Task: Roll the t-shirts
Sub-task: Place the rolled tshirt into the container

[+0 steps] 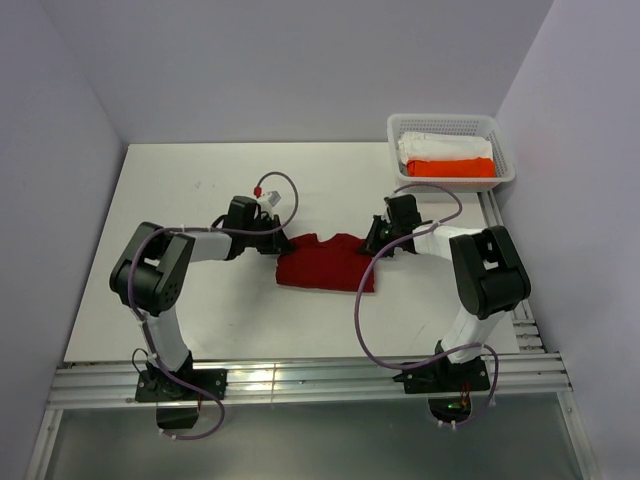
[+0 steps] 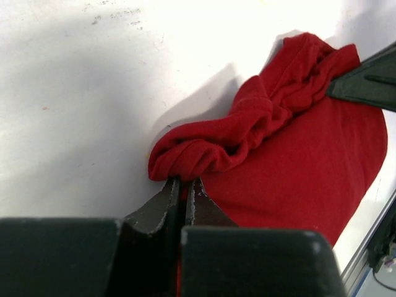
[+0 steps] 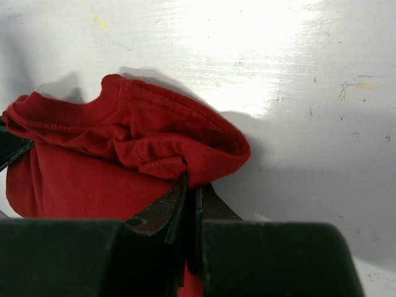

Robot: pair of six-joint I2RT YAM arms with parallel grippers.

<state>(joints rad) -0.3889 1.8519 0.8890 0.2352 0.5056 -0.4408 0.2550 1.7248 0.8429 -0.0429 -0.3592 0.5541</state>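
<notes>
A dark red t-shirt (image 1: 325, 265) lies folded in the middle of the white table, its far edge bunched into a loose roll. My left gripper (image 1: 283, 243) pinches the roll's left end (image 2: 176, 162), jaws shut with red cloth between them (image 2: 183, 183). At the right end of the same roll (image 3: 216, 151), my right gripper (image 1: 372, 243) is also shut on the fabric (image 3: 192, 180). In the left wrist view the right gripper's dark fingers (image 2: 365, 83) show at the far end of the roll.
A white mesh basket (image 1: 505, 160) stands at the back right, holding a white bundle (image 1: 440, 145) and a bright orange bundle (image 1: 452, 168). Aluminium rails (image 1: 300, 378) run along the near edge. Purple walls enclose the table on three sides.
</notes>
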